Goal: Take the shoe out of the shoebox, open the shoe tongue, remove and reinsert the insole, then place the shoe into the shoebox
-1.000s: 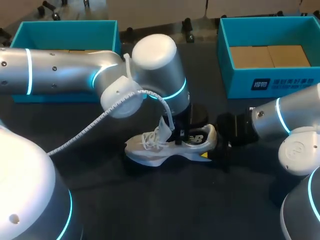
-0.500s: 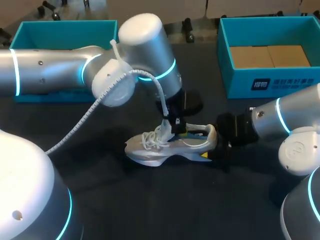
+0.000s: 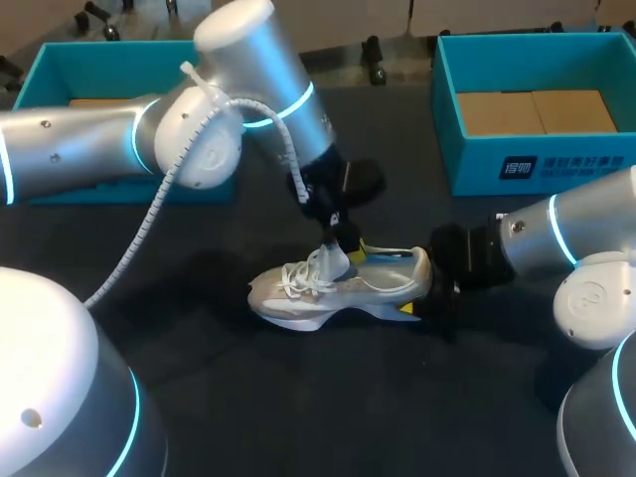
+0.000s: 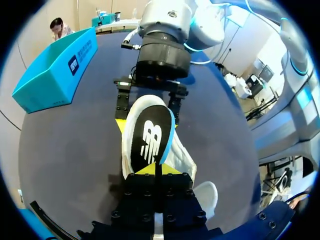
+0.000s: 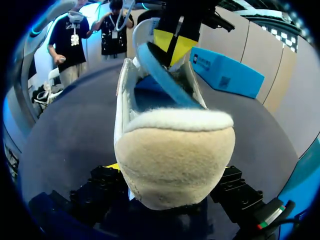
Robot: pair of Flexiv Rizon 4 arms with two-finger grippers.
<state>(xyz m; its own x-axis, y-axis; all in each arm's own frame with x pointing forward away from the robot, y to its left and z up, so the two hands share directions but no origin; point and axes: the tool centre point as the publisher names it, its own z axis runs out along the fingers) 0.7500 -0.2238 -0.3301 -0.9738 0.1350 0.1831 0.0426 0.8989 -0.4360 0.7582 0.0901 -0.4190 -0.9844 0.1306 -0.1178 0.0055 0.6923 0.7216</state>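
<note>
Head view: dark table (image 3: 298, 417) with two teal boxes, left box (image 3: 129, 60) and right box (image 3: 477, 159). The white shoe (image 3: 328, 293) sits on the table between them, outside both. The right gripper (image 3: 429, 288) is clamped on its heel (which fills the right wrist view). The left gripper (image 4: 155, 169), over the shoe's mouth, pinches the insole (image 4: 150, 142), with the gripped end raised out of the shoe.

From my right wrist the shoe (image 5: 175, 165) heel blocks the tips of my right jaws; overhead, my left arm (image 3: 79, 159) covers much of the left shoebox (image 3: 129, 50); the right shoebox (image 3: 537, 159) runs off the view's edge; the insole (image 4: 150, 140) hides the shoe's inside from my left wrist
</note>
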